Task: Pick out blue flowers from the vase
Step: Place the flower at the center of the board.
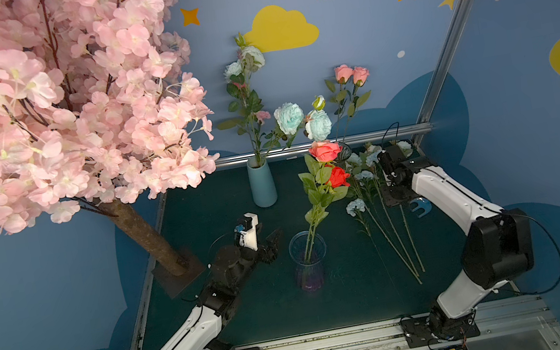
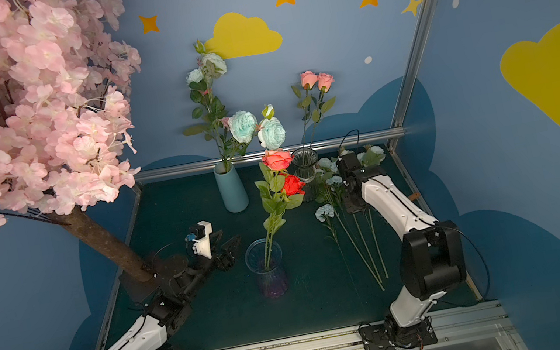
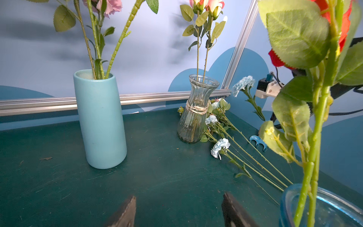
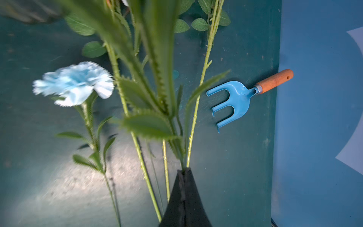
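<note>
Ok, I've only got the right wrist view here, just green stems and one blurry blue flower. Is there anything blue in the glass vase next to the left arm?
Observer: No. In both top views the glass vase holds only a salmon rose and a red rose.
Operator: What's the left gripper doing?
Observer: The left gripper is open and empty, beside that vase.
Operator: Any blue elsewhere?
Observer: Yes, the tall turquoise vase at the back holds blue flowers.
</note>
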Controlling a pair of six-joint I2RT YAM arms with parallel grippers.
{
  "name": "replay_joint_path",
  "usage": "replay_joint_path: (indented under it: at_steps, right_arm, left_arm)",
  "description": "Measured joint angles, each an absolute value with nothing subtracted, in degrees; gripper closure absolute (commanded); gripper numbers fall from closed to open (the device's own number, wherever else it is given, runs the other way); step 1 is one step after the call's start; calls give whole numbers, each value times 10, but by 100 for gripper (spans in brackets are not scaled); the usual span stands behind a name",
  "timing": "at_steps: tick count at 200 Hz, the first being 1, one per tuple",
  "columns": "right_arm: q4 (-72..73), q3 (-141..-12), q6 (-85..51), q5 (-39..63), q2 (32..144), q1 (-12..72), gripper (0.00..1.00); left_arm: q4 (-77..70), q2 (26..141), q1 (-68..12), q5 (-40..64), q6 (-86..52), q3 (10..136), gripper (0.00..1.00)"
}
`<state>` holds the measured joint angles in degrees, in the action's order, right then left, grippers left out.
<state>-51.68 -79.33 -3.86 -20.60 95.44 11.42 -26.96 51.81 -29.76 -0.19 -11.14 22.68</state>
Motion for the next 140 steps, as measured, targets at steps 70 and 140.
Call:
replay_joint_path:
  at_steps: [70,140]
  right_arm:
    - [-529,-867,-39,-167,1103,60,100]
    - [-519,-868,-41,-115,1158,37,100]
  left_arm:
    - [-270,516,-288,3,-119,226,30]
    - [-269,514,-282,5,-120,226,31]
